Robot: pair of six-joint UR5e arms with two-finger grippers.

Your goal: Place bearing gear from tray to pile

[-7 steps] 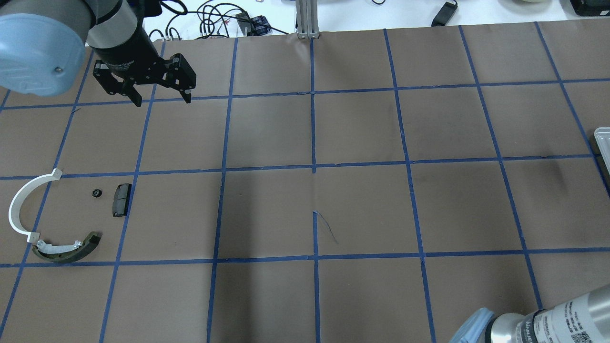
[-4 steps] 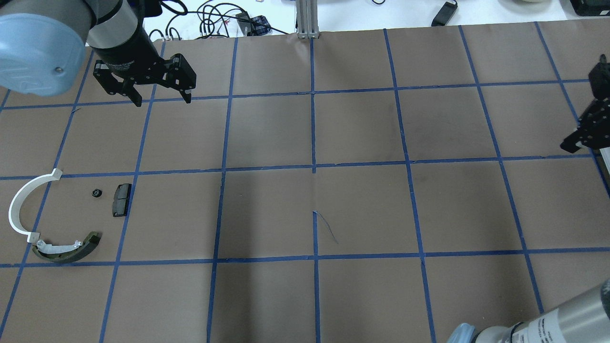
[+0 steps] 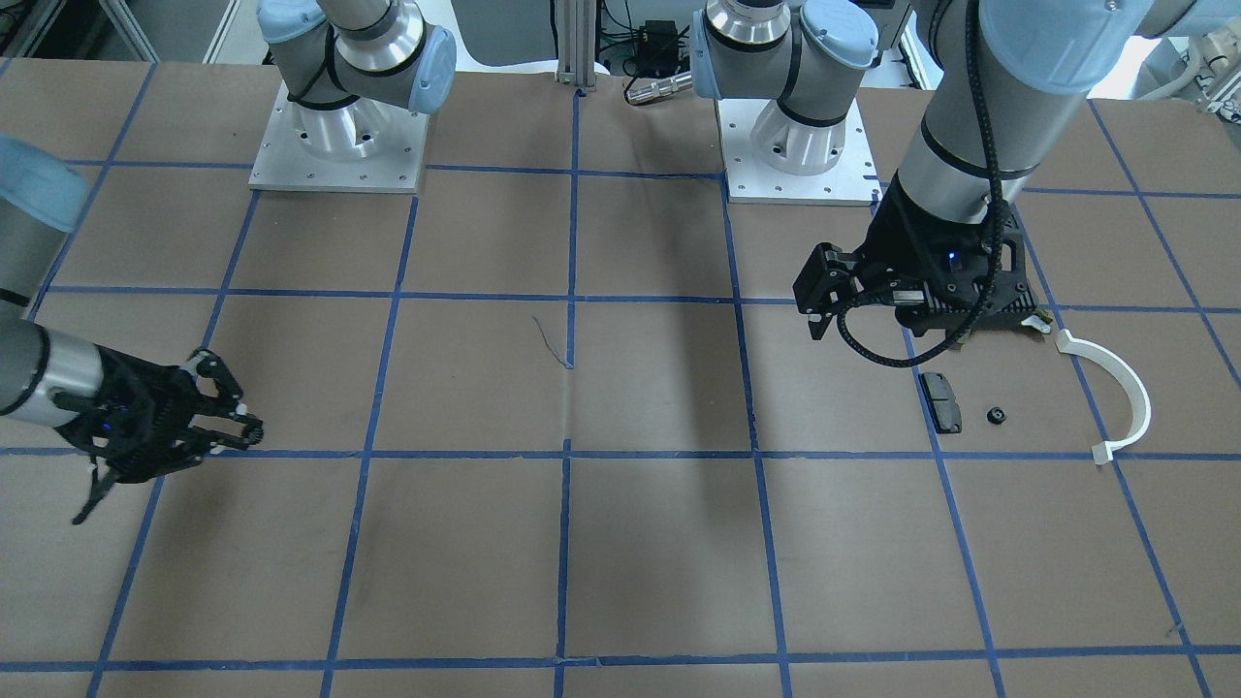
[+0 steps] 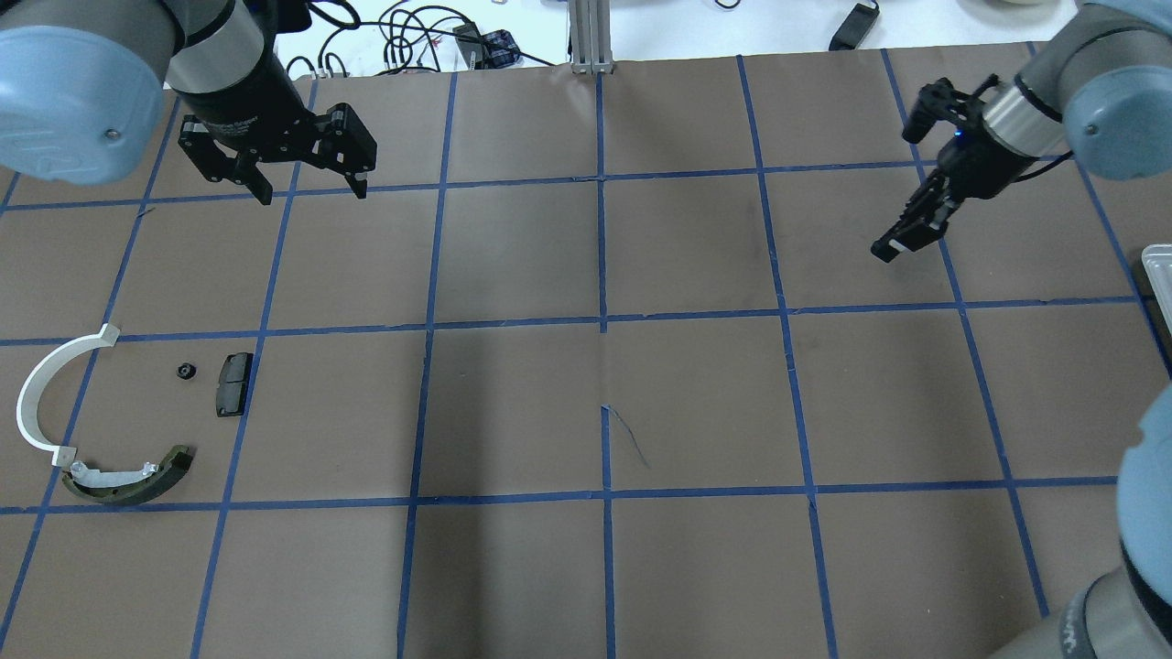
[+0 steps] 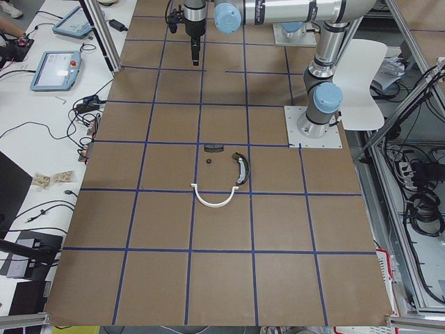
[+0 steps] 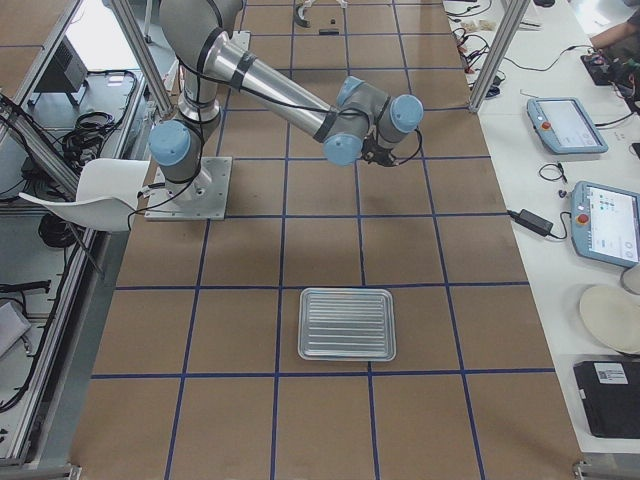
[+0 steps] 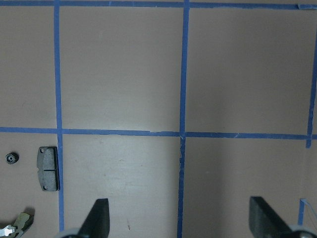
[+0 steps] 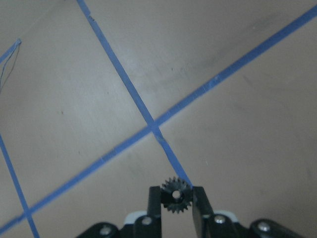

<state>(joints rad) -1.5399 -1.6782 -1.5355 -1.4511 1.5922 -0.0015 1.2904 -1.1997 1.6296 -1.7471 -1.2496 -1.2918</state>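
Brown paper with a blue tape (image 4: 602, 247) grid covers the bench (image 4: 696, 403), and that's pretty much the whole backdrop.

From overhead we've got the pile (image 4: 137, 491) at the left edge: white arc (image 4: 25, 403), olive shoe (image 4: 169, 469) right by the arc's near end, black pad (image 4: 234, 384), and a tiny toothed part (image 4: 186, 371) just beside the pad. The left gripper (image 4: 313, 194) hovers farther out, spread wide with nothing in it, well apart from the pile. The right gripper (image 4: 893, 240) is way over on the right, tilted, tip angled down toward the bench.

The front-facing view flips things (left arm shows on the right there). We see the pad, toothed part and arc just below the left gripper in frame.

From the left end, the pile lies in a middle square of the grid.

From the right end, the ribbed metal tray (image 6: 348, 292) lies flat near the camera, and the right gripper hangs well apart from it.

On the left wrist cam, the fingertips (image 7: 100, 215) stand far apart at the bottom, with the pad and toothed part at the left edge.

On the right wrist cam we finally find the bearing gear (image 8: 176, 196). It's pinched between the right gripper's fingers (image 8: 154, 203), up off the bench over a tape crossing.
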